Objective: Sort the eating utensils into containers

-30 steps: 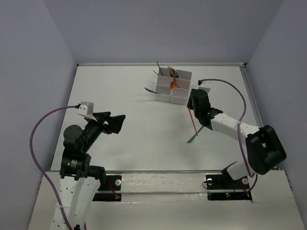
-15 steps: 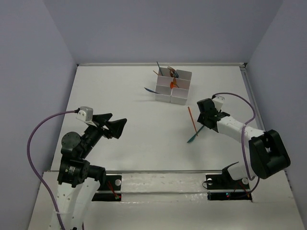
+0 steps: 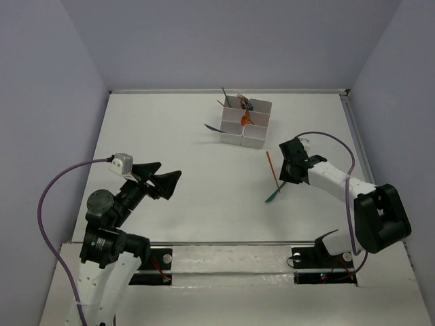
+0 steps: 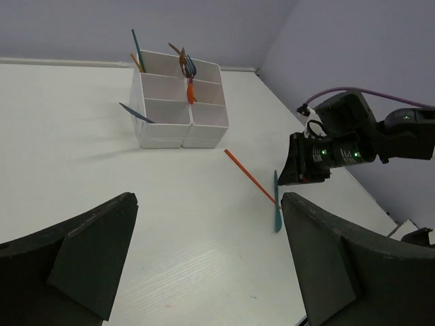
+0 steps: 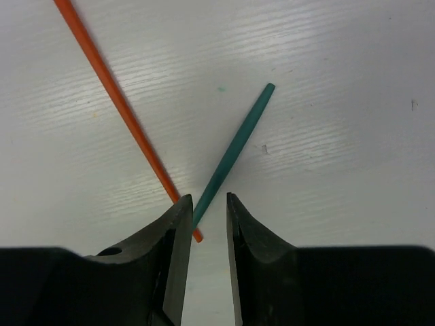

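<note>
My right gripper (image 5: 207, 198): matt black plastic. Orange utensil (image 5: 115, 102) and teal utensil (image 5: 238, 146): smooth plastic. Table (image 5: 340, 81): white, matt, finely grained.

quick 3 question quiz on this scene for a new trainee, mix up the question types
1. True or false: the left gripper is open and empty.
2. The orange utensil and teal utensil lying on the table: A) lie parallel, B) cross, C) lie far apart?
3. How many compartments does the white container have?
Key: 1 true; 2 B; 3 six.
</note>
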Controlling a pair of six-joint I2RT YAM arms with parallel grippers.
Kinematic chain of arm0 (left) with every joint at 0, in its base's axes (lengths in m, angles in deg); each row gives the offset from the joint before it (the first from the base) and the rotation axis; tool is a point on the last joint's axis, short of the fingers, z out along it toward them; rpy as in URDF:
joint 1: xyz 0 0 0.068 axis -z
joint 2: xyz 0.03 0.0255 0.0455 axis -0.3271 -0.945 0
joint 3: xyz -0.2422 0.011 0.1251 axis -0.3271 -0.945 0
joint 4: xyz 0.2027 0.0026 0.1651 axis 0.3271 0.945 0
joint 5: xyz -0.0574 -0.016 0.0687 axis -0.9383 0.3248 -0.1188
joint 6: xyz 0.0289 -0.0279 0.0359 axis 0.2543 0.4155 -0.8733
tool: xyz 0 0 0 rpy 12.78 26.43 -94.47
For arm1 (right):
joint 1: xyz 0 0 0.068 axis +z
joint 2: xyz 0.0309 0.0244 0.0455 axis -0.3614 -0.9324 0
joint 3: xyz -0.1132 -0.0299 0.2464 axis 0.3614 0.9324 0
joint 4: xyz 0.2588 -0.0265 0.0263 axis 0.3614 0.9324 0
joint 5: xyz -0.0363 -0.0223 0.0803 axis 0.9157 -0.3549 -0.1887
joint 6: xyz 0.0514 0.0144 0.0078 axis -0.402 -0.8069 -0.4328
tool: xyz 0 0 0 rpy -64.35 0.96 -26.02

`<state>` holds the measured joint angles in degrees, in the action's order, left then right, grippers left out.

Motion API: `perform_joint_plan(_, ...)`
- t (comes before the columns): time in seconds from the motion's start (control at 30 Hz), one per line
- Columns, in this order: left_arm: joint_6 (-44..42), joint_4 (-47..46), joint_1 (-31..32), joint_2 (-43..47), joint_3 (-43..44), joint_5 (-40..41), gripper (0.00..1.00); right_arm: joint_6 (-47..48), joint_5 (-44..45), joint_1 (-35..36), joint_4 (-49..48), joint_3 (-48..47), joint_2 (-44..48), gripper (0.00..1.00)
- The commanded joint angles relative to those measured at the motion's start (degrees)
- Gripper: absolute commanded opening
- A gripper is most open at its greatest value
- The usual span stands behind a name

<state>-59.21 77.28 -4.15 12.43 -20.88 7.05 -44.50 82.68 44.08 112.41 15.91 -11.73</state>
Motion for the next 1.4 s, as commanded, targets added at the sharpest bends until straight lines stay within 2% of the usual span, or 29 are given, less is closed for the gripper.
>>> perform_joint_plan(0.0,-0.2,-2.0,0.5,0.9,0.2,0.0,0.99,5.3,-1.2,-0.2,8.7,-6.3,-0.4,0.41)
perform_joint_plan(0.1,-0.1,-2.0,0.5,1.0,0.2,0.1,0.99,4.6,2.3,-0.2,7.2,-5.0,-2.1,0.58)
perform_joint_plan(0.3,0.1,-1.9,0.5,0.5,0.1,0.8,0.99,3.6,2.2,-0.2,3.6,-6.3,-6.7,0.59)
perform_joint_plan(0.6,1.7,-1.8,0.5,-0.8,0.2,3.7,0.99,2.0,-1.2,-0.8,4.0,-10.2,-13.9,0.43)
perform_joint_plan(0.77,1.6,-2.4,0.5,-1.9,0.0,2.5,0.99,0.3,-1.4,-0.8,1.9,-9.3,-15.8,0.22)
perform_joint_plan(0.97,0.9,-3.6,0.5,-6.9,0.0,-4.1,0.99,-1.2,0.2,-0.8,-0.6,-7.6,-12.5,0.07)
perform_joint_plan(1.13,1.8,-6.2,0.5,-9.3,-0.5,-8.6,0.99,-1.8,-1.2,-0.8,-4.1,-5.9,-3.6,0.07)
perform_joint_plan(1.27,7.4,-11.7,0.5,-10.9,-3.3,-14.3,0.64,-3.8,-5.4,2.5,-9.3,-3.4,8.7,0.07)
perform_joint_plan(1.33,12.1,-17.5,0.5,-12.8,-6.2,-16.9,0.56,-5.6,-5.7,4.8,-11.6,-3.7,10.9,0.07)
perform_joint_plan(1.37,13.3,-19.2,1.1,-13.5,-7.1,-17.6,0.56,-6.1,-5.7,5.9,-12.3,-4.0,11.6,0.07)
